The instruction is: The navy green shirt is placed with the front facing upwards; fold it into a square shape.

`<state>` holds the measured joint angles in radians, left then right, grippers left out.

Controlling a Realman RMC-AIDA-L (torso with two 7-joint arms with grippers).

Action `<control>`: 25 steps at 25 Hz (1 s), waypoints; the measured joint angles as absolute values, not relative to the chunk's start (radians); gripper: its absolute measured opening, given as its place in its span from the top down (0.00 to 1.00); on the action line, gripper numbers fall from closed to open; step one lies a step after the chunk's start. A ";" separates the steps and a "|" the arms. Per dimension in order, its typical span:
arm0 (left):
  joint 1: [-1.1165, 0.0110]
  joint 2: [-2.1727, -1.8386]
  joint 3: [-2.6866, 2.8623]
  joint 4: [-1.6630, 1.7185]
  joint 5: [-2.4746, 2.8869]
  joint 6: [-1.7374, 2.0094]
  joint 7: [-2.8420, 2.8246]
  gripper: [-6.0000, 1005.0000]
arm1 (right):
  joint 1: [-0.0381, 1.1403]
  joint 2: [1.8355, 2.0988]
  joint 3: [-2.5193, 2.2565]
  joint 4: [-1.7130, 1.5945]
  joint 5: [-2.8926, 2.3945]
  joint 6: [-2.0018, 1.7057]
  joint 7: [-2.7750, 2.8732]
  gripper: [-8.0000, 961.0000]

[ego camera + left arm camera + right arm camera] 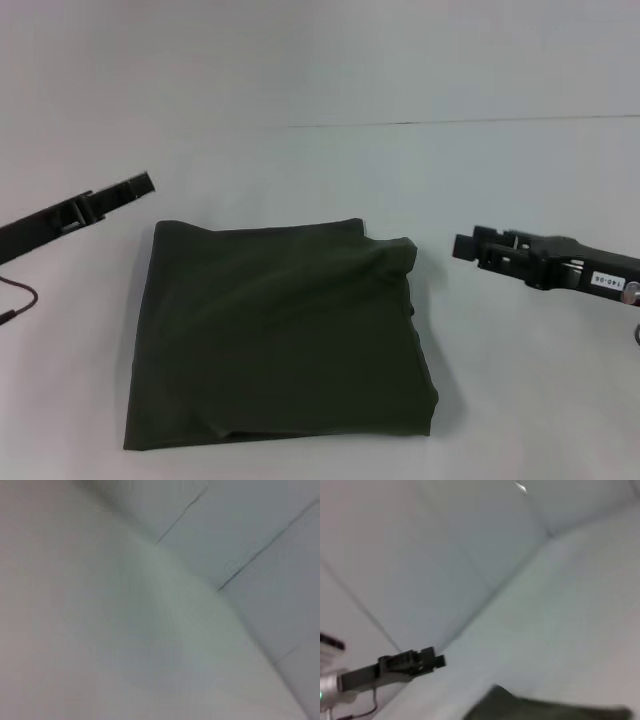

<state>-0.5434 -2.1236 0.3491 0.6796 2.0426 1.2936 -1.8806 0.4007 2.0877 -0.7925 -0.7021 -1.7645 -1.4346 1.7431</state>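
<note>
Navy green shirt (278,335) lies folded into a rough square on the white table (300,170). Left gripper (135,186) hangs off its far left corner, right gripper (466,246) just off its far right corner; both hold nothing, finger spread can't be told.

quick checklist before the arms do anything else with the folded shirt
1. Shirt folded to a roughly square shape: ok, it lies as a compact four-sided bundle on the table.
2. Edges tidy: not ok, the side toward the right arm bulges and its far corner sticks out.
3. Print and collar tucked away: ok, only plain green cloth shows.
4. Left gripper clear of the shirt: ok, it hangs off the far left corner, holding nothing.
5. Right gripper clear of the shirt: ok, it sits beside the right edge, apart from the cloth.
6. Jaws open or shut: cannot tell for either arm.
</note>
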 joint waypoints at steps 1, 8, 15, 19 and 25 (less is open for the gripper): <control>-0.530 -2.130 0.340 0.681 1.999 1.326 -1.798 0.59 | 0.406 2.088 -0.793 -0.687 -1.745 -1.446 1.685 0.43; -0.448 -2.169 0.333 0.671 1.794 1.452 -1.453 0.24 | 0.537 2.091 -0.838 -0.516 -1.739 -1.372 1.416 0.31; -0.422 -2.172 0.318 0.583 1.743 1.482 -1.323 0.21 | 0.663 2.102 -0.889 -0.340 -1.708 -1.209 1.187 0.26; -0.422 -2.172 0.317 0.572 1.743 1.484 -1.313 0.21 | 0.698 2.101 -0.892 -0.268 -1.708 -1.131 1.114 0.26; -0.426 -2.172 0.317 0.567 1.741 1.487 -1.306 0.21 | 0.678 2.100 -0.908 -0.245 -1.710 -1.085 1.093 0.26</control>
